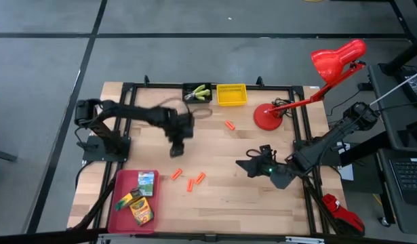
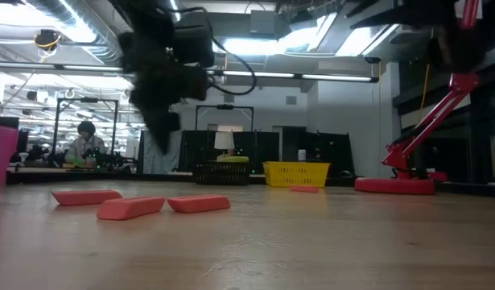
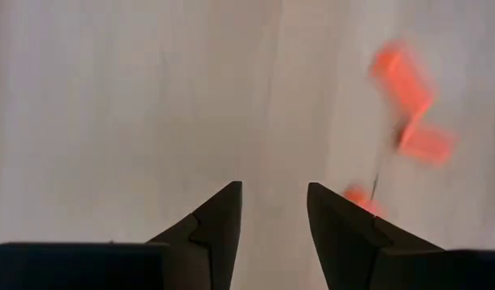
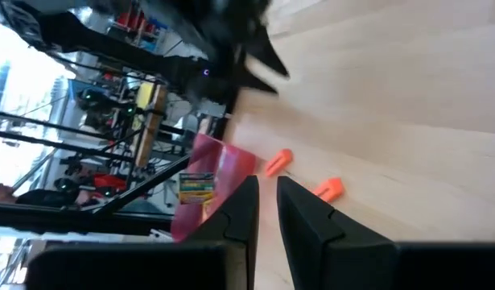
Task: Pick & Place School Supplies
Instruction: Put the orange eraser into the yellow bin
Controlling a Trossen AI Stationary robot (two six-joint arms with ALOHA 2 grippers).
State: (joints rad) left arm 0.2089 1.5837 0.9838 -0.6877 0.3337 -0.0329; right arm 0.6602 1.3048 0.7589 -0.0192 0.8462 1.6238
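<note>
The left gripper (image 1: pixel 176 150) hung above the wooden table (image 1: pixel 222 196), fingers (image 3: pixel 217 225) spread apart with nothing between them — just short of three stubby orange pieces (image 1: pixel 188 180) lying near the table's middle. A fourth orange piece (image 1: pixel 230 125) lay alone nearer the yellow mesh bin (image 1: pixel 231 94). Two yellow-and-green crayon boxes (image 1: pixel 140 201) and a blue-and-green card sat in the red plastic tray (image 1: pixel 121 217), and lime-green-handled tools (image 1: pixel 201 91) rested in the black bin (image 1: pixel 186 87). The right gripper (image 1: pixel 249 165) waited raised at the right side, its fingers (image 4: pixel 245 209) only narrowly parted, holding nothing.
</note>
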